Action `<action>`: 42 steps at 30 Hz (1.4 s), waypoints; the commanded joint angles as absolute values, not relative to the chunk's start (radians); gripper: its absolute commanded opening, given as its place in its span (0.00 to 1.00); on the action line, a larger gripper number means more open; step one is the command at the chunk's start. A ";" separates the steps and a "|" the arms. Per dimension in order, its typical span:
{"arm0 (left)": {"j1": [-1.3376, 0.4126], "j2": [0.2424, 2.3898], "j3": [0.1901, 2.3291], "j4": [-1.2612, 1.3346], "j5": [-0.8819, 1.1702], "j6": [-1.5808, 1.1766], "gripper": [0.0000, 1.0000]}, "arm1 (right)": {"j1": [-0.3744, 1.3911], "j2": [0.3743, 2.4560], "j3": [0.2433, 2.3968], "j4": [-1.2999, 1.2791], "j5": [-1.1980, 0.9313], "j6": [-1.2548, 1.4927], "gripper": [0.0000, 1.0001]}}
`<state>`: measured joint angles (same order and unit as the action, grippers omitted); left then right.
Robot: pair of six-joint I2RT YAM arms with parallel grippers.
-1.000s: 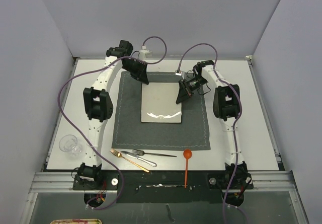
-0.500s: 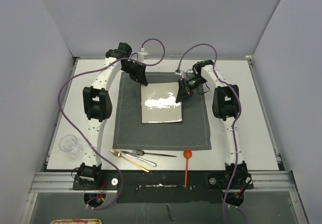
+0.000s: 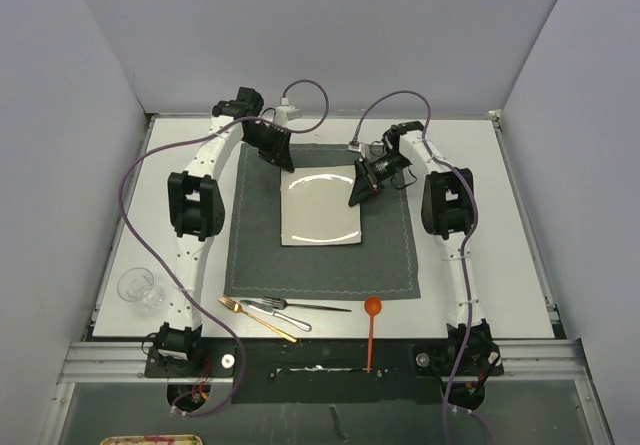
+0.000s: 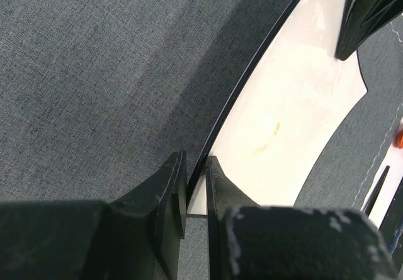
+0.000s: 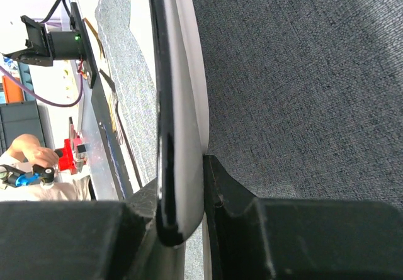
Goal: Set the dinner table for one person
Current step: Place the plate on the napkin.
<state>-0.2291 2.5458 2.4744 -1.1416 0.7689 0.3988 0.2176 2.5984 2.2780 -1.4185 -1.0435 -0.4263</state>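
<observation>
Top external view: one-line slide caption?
Left gripper and right gripper clamp the square plate over the grey placemat; cutlery, glass, orange spoon nearby.

Plain pale grey walls, aluminium rail

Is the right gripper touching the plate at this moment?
Touching. The right wrist view shows the right gripper closed on the plate, with the rim pinched between both fingers and no gap on either side.
</observation>
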 commanded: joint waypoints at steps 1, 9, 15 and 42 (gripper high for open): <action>-0.218 2.577 2.522 -1.092 0.685 0.417 0.00 | 0.224 2.569 2.315 -1.454 -1.058 -0.427 0.00; -0.219 2.585 2.519 -1.086 0.668 0.426 0.00 | 0.225 2.579 2.307 -1.454 -1.037 -0.424 0.00; -0.222 2.600 2.519 -1.080 0.660 0.430 0.00 | 0.224 2.607 2.321 -1.456 -1.031 -0.419 0.00; -0.234 2.651 2.526 -1.059 0.647 0.462 0.00 | 0.221 2.681 2.374 -1.450 -1.011 -0.380 0.13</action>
